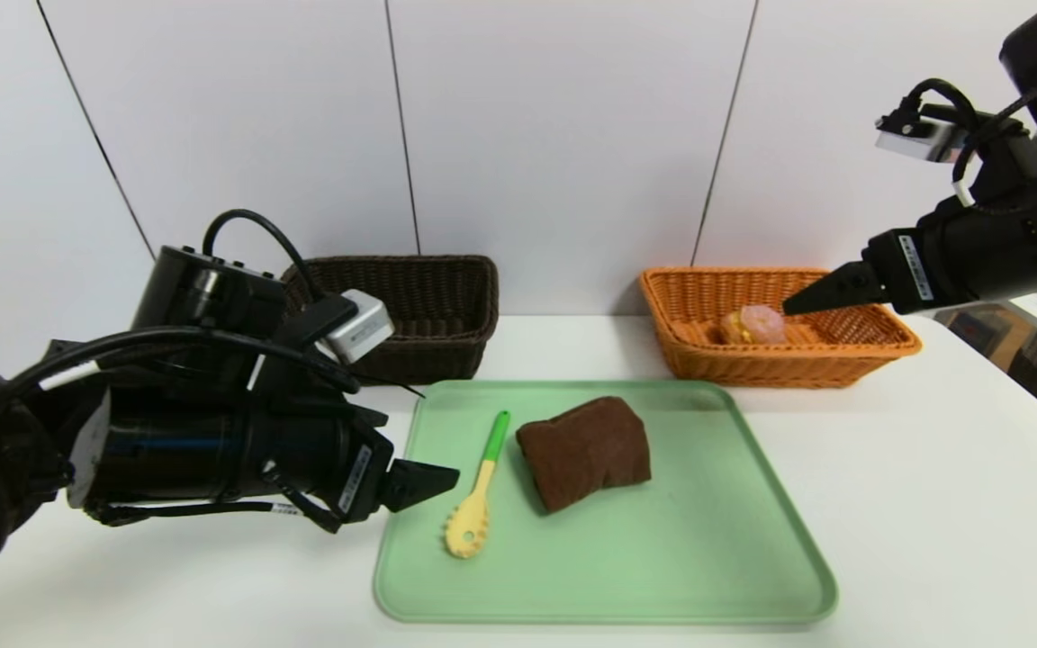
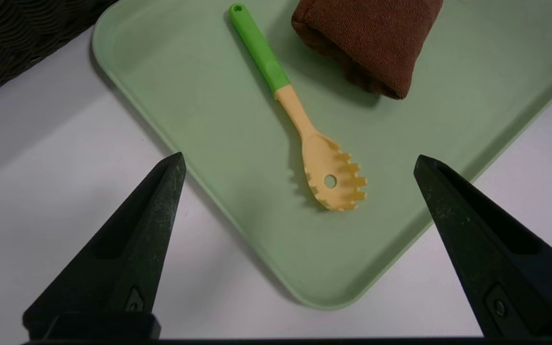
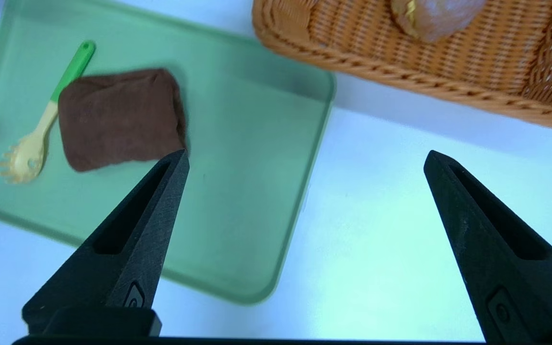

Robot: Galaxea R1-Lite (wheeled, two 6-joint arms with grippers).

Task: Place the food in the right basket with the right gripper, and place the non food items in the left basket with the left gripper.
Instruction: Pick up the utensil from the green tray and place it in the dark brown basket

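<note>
Yellow pasta spoon (image 1: pixel 476 493) lies lengthwise on tray (image 1: pixel 662 576), green handle toward baskets.

Lab-like test bench, bare white table (image 1: pixel 933 504), plain panelled wall (image 1: pixel 563 135)

The left gripper (image 1: pixel 446 477) sits low in the lower left of the head view, its fingers spread wide (nothing between them). The right gripper (image 1: pixel 793 306) is raised at the upper right, also spread wide.
</note>
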